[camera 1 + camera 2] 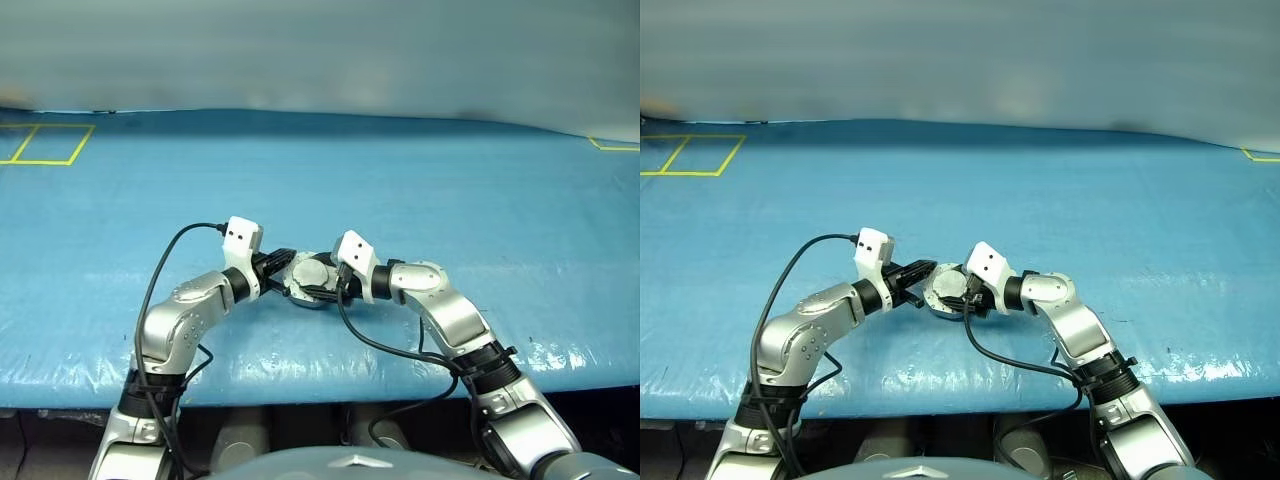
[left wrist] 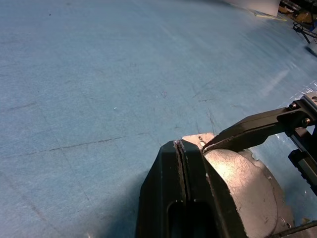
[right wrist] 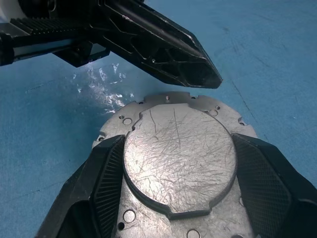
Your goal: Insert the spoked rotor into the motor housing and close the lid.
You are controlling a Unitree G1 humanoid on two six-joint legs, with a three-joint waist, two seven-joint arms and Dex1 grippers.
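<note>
- Right gripper (image 3: 178,198): fingers clasp the round grey lid (image 3: 178,153) by its rim, plain face up, above the blue table (image 1: 450,190).
- Left gripper (image 3: 210,79): fingers pressed together, empty, tip just beside the lid's far edge.

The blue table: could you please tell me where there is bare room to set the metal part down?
The blue table lies bare from the pincers out to the yellow floor markings at far left, and to either side of both arms. It is crowded only at the middle, where the right pincer grips the lid and the shut left pincer sits against it.
</note>
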